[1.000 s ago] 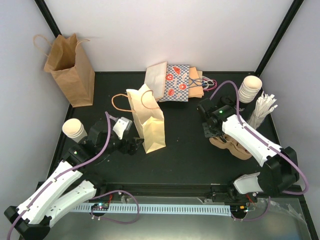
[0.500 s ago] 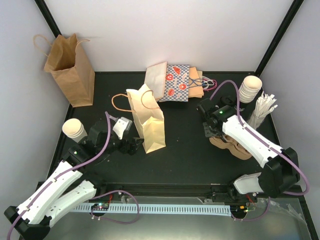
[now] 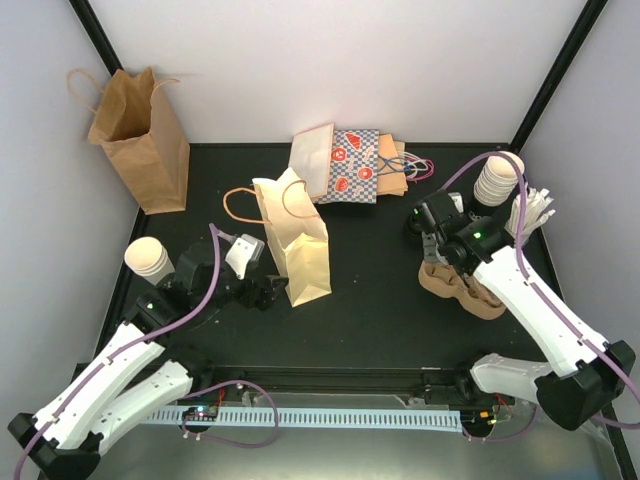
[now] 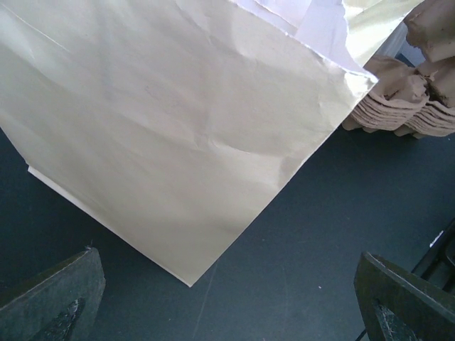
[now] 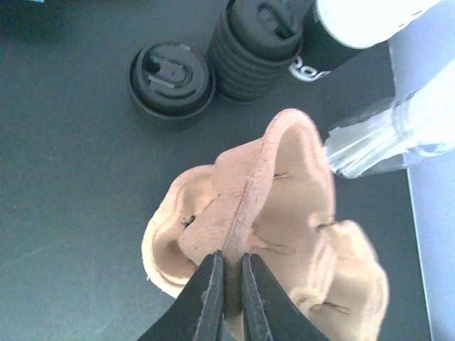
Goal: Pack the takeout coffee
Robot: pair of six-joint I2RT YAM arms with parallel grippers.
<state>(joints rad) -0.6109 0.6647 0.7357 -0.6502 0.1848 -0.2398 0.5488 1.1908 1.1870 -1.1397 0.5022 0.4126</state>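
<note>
White paper cups near the right tool, clamped on a pulp tray; left tool spread apart.

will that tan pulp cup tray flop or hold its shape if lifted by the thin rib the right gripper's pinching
The tan moulded-pulp cup tray probably holds its shape: its walls stand curved with the right gripper pinching one thin rib. Likely light, being thin pulp. An edge grip may let it tilt or the rib crease.
</note>
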